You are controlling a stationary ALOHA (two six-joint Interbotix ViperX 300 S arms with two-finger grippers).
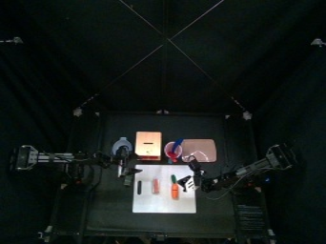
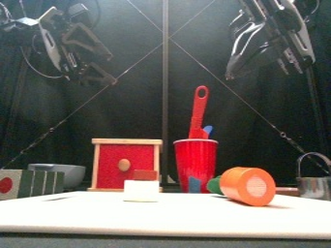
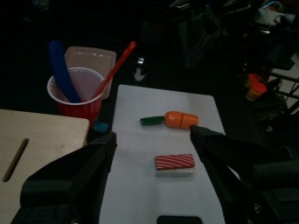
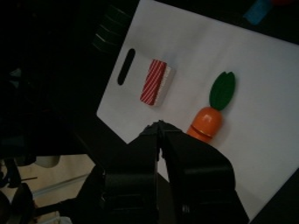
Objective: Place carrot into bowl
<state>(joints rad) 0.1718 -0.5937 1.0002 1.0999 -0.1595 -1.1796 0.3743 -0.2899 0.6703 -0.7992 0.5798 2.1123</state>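
Black curtains (image 1: 76,57) close in the small black bench (image 1: 95,214) on all sides, thin pale cords (image 1: 163,38) crossing overhead, with dim light throughout.

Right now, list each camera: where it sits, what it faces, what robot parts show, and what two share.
Top: high overhead, tilted down at the table; both arms.
Front: table edge, level; red cup, both arms hanging.
Left wrist: on left arm, over white board; left gripper, jaws open.
Right wrist: on right arm; right gripper, jaws near the carrot.
Shared: both wrists show carrot and striped block.
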